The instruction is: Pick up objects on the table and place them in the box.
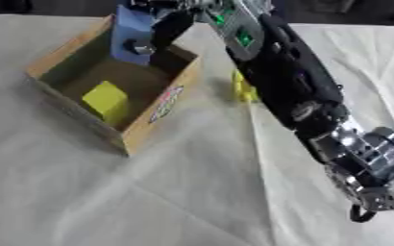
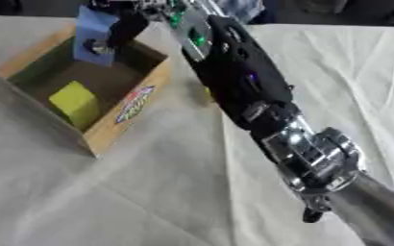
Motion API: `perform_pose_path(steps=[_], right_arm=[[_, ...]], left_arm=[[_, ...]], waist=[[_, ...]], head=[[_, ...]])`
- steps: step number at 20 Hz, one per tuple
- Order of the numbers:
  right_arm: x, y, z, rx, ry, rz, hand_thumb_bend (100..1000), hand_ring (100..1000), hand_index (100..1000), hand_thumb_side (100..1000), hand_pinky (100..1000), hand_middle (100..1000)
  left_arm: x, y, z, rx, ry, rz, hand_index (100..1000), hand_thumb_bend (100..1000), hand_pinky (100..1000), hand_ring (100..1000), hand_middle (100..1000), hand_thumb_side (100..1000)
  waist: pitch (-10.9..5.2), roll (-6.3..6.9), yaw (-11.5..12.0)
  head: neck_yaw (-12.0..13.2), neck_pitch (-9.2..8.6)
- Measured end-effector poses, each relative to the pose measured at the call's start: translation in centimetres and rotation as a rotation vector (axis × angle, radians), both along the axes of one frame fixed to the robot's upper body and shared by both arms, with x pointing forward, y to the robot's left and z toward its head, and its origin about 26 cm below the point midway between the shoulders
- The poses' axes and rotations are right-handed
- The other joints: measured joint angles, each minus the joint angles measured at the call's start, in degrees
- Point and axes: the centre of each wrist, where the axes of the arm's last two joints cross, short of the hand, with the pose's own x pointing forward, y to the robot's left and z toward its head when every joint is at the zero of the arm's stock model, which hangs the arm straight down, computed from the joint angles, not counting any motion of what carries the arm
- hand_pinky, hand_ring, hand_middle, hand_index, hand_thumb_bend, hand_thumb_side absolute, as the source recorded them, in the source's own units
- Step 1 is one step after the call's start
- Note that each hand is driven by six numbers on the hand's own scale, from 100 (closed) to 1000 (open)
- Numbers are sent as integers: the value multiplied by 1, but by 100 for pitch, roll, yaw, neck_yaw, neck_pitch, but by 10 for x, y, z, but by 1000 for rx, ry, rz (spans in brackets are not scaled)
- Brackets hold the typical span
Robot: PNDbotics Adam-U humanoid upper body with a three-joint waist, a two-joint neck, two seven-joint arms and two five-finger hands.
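Right hand [image 1: 171,24] partly behind blue object [image 1: 133,36]

The right arm stretches from the near right corner of the table diagonally up toward its far left, black forearm following a silver wrist joint. Its right hand [image 1: 171,21] points nearly level to the left, curled round a blue block [image 1: 131,34].

Cloth-covered table [image 1: 108,202] (box [image 1: 171,98], yellow object [image 1: 244,90])

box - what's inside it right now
A yellow block lies on the box floor. The right robot hand holds a blue object above the far end, covering the floor beneath it.
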Motion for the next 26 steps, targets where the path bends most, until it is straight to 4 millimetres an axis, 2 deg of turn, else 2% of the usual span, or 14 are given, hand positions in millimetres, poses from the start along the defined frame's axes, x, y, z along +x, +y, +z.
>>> perform_pose_path(steps=[7,11,15,16,20,26], right_arm=[[9,14,-25,-48,21,-4,106,856,876,573,888,669],[10,18,-30,-65,25,14,178,875,918,589,903,732],[10,21,-33,-98,16,22,188,885,937,613,910,750],[10,22,-33,-103,13,24,230,910,963,686,933,782],[11,22,-34,-121,3,23,269,930,983,705,951,815],[11,21,-34,-143,-19,11,426,939,1000,783,963,827]], left_arm=[[0,0,0,1,-2,-4,669,229,615,840,1000,949],[0,0,0,2,-2,-5,669,228,615,840,1000,949],[0,-1,0,0,-1,-6,669,228,615,840,1000,949],[0,-1,0,-1,-1,-6,669,228,615,841,1000,948],[0,-2,0,-5,0,-7,669,227,614,841,1000,947],[0,-2,0,-4,3,-8,668,228,614,840,1000,946]], waist=[[1,-3,30],[1,-4,31],[1,-4,32],[1,-4,32],[1,-7,32],[1,-21,30]], head=[[-29,-6],[-31,-14],[-34,-31],[-34,-33],[-35,-48],[-29,-49]])
